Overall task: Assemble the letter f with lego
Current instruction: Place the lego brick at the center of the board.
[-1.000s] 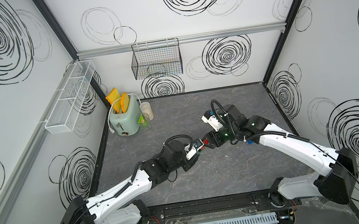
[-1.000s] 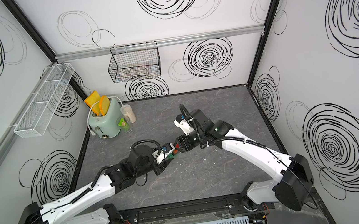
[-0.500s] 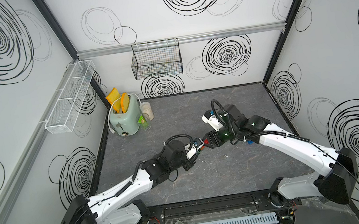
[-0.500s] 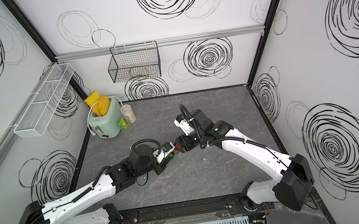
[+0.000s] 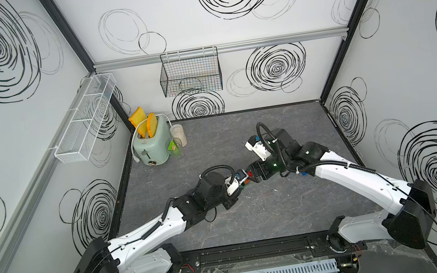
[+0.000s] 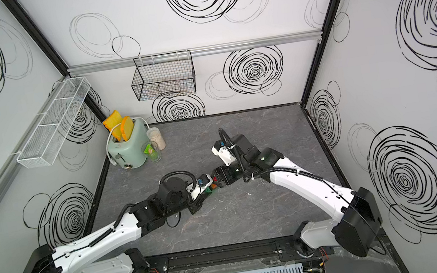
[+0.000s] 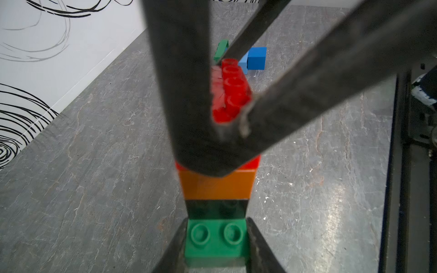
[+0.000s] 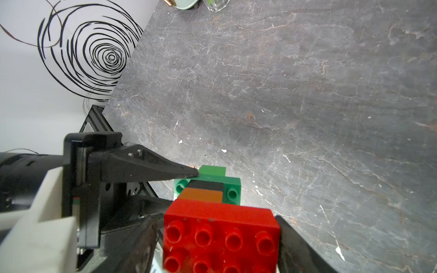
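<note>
The left end effector [image 7: 216, 227] is clamped on the green base brick [image 7: 216, 243], steadying the sideways lego stack [image 8: 201, 195] mid-scene above the worktop [image 8: 283, 94], probably so the red top brick [image 8: 221, 219] seats firmly. The right end effector [image 8: 217, 231] brackets that brick, but whether it grips is unclear.

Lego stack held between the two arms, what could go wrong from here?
1. The left jaws pinch only the green brick at one end of the lego stack; sideways force could snap a joint.
2. The right jaws straddle the red brick; pulling away crooked could drag it off the orange brick.
3. A loose blue brick lies beyond and could get knocked.
</note>
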`<state>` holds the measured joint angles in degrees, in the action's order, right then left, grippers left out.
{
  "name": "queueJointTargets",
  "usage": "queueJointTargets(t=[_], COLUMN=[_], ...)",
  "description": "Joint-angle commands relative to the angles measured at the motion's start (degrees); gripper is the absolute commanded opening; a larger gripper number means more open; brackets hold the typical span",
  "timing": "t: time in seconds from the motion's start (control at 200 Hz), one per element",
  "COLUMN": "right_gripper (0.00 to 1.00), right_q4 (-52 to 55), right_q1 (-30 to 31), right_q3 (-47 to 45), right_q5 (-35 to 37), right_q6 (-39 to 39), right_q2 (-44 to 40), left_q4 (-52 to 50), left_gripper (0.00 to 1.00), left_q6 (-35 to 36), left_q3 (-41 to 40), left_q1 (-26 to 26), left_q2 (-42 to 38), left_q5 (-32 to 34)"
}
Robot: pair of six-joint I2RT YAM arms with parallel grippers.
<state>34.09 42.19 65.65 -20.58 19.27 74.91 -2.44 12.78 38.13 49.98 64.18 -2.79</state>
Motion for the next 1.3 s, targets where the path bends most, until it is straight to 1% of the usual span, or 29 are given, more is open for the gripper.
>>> queueJointTargets(t=[0.0,0.08,0.155,0.245,0.325,0.41,0.53,0.605,0.715,0.785,0.875,0.92,1.05,1.291], right_gripper=[0.83,0.85,0.89,0.95,0.99,0.99,0.99,0.99,0.99,0.99,0.99,0.99,0.99,0.99], right_q4=[-1.8,-2.2,-2.6,-3.3,-4.3,-4.8,-6.5,-8.3,-9.4,-10.7,-12.5,-13.0,-13.8,-14.2], right_q1=[0.3,0.2,-0.6,-2.6,-5.0,-7.1,-10.5,-12.8,-14.1,-14.2,-14.4,-14.4,-14.7,-15.3], right_q3=[-0.4,-0.3,-0.3,-0.5,-0.9,-1.5,-4.0,-6.7,-8.8,-10.2,-12.5,-13.3,-15.1,-17.0], right_q5=[0.4,1.6,3.5,6.0,8.6,12.6,16.2,15.8,14.9,14.2,13.3,13.0,13.9,13.6], right_q6=[-0.2,0.3,1.2,2.6,3.9,5.0,7.1,7.8,7.6,7.7,7.6,7.6,7.1,6.5], right_q2=[-1.0,-1.4,-1.8,-2.8,-4.3,-6.1,-9.1,-10.9,-10.7,-10.6,-10.9,-11.1,-12.1,-12.8], left_q4=[3.5,3.5,3.4,3.1,2.5,2.2,4.1,5.7,9.5,10.8,10.9,11.2,12.2,13.5], left_gripper=[0.28,0.28,0.28,0.28,0.28,0.28,0.28,0.28,0.29,0.29,0.30,0.30,0.30,0.31], left_q6=[-0.5,-0.7,-1.1,-2.0,-3.8,-7.4,-16.6,-21.9,-29.6,-33.7,-36.9,-40.0,-42.7,-45.2], left_q3=[-0.7,-0.6,-0.7,-0.4,0.3,2.1,4.4,5.7,7.1,8.5,10.9,11.9,14.0,16.1], left_q1=[-0.1,-0.1,-0.3,-0.7,-1.7,-3.9,-8.2,-10.8,-14.4,-16.5,-19.0,-19.8,-20.5,-21.2], left_q2=[-0.5,-0.5,-0.6,-0.1,0.7,2.5,5.5,8.2,12.6,16.7,23.0,26.0,31.9,37.9], left_q5=[-1.4,-1.5,-1.7,-1.8,-3.3,-7.8,-16.2,-20.1,-27.0,-30.8,-35.3,-37.1,-38.2,-38.6])
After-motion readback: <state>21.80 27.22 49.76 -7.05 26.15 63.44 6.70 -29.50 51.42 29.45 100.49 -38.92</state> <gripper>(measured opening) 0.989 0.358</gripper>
